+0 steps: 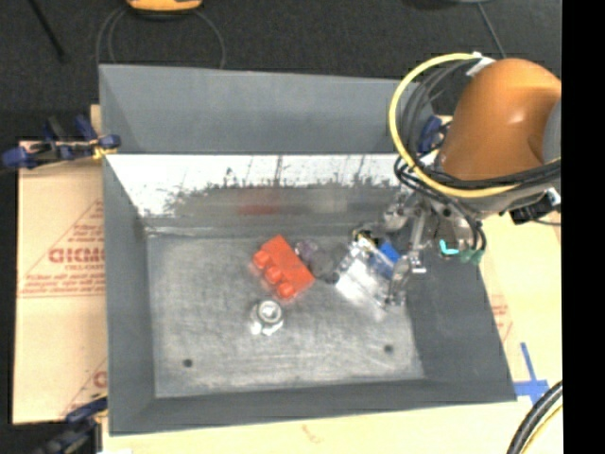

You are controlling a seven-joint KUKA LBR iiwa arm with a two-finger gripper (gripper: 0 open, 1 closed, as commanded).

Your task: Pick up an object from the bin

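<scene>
One red block [282,266], grey bin [198,334], dark floor [302,17]

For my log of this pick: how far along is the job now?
Done: the gripper is low in the grey metal bin, at the clear shiny packet with a blue part. In hand: a grasp cannot be confirmed. Left: lifting a thing out; the red studded plastic block and small silver round piece lie untouched.

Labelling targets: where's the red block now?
Camera view: red block sits mid-bin floor, left of the pincer, with a silver round piece just below it.
</scene>
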